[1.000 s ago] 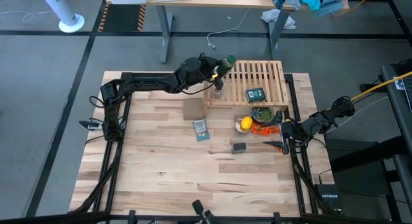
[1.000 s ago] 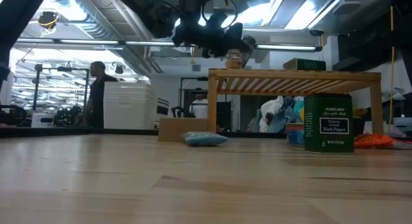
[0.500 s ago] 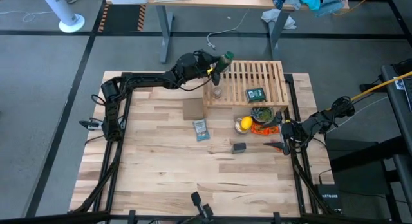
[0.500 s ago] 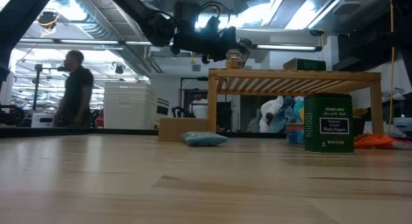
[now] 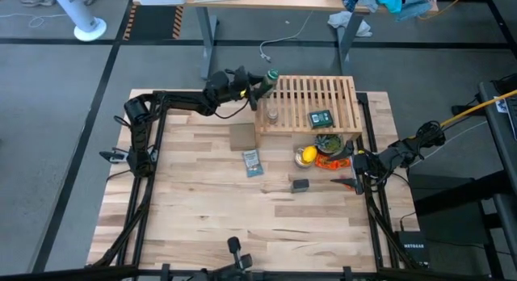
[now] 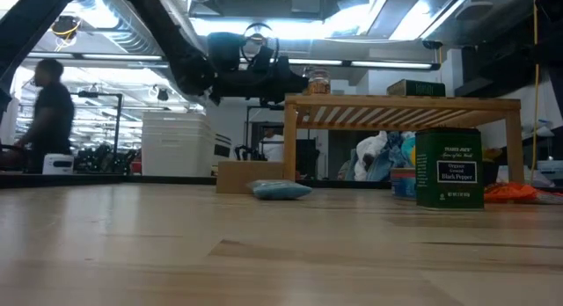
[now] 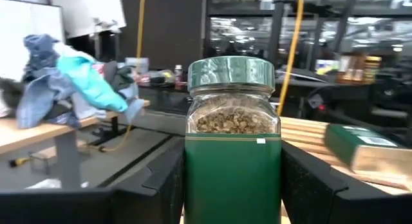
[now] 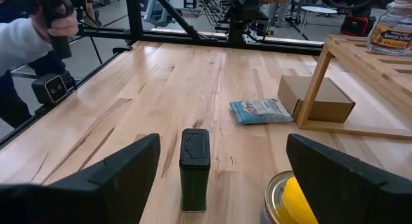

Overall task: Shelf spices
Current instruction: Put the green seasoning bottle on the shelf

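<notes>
Left arm w/ green bottle at the shelf's far-left corner.
We see the left gripper (image 5: 260, 81) w/ jaws clamped on the green bottle (image 7: 232, 147), up in the air just off the shelf (image 5: 339, 94). Glass jar (image 5: 273, 114) and green-labelled tin (image 5: 321, 118) sit on the slats; other tin (image 5: 300, 185) stands on the table. Right gripper (image 5: 353, 168) waits by the table's right edge, jaws wide apart, empty.
</notes>
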